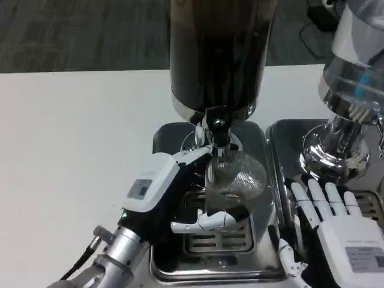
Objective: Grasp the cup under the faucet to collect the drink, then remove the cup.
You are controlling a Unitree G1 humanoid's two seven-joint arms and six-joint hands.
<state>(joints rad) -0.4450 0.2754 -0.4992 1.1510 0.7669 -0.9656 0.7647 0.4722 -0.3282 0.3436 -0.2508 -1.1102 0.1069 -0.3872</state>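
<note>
Under the faucet [217, 129], the clear cup [235, 183] sits grasped by the left robot hand [180, 192].

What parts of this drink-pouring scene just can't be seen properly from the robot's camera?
- Head view: the dark dispenser is cut off by the top edge, so its top is unknown.
- Whether any drink is in the clear cup: too blurred to tell.
- The left hand grips the cup; its thumb hides the cup's lower near side.
- The right hand is cut by the bottom edge.
- The second dispenser runs off the right edge.
</note>
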